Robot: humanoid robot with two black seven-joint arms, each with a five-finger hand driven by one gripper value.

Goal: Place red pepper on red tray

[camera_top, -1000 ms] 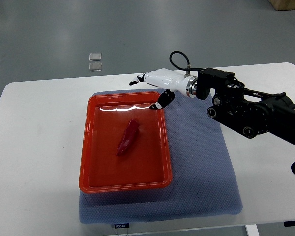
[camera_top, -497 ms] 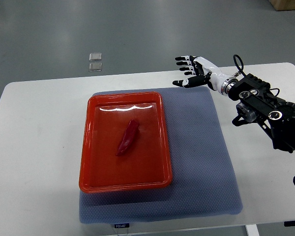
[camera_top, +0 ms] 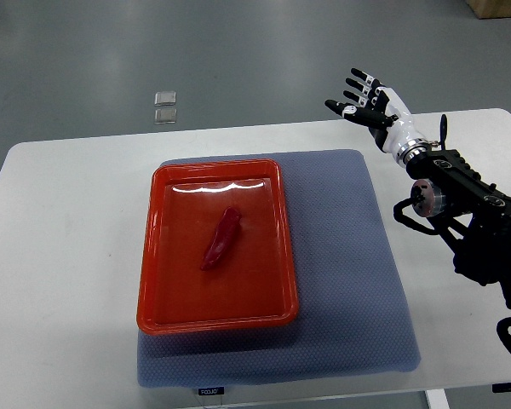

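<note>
Red pepper [camera_top: 221, 239] lies inside the red tray [camera_top: 150, 256], near its middle, touched by nothing; placement looks done. Right hand [camera_top: 369, 102] hangs empty past the table's far edge, fingers spread, well apart from the tray; left arm unseen

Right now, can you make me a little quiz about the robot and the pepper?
1. True or false: the pepper lies inside the tray.
2. What is under the tray? A) a blue mat B) a towel C) bare table
3. Is the right hand holding anything?

Key: 1 true. 2 A, the mat. 3 No, its fingers are spread and empty, up past the table's far edge.
</note>
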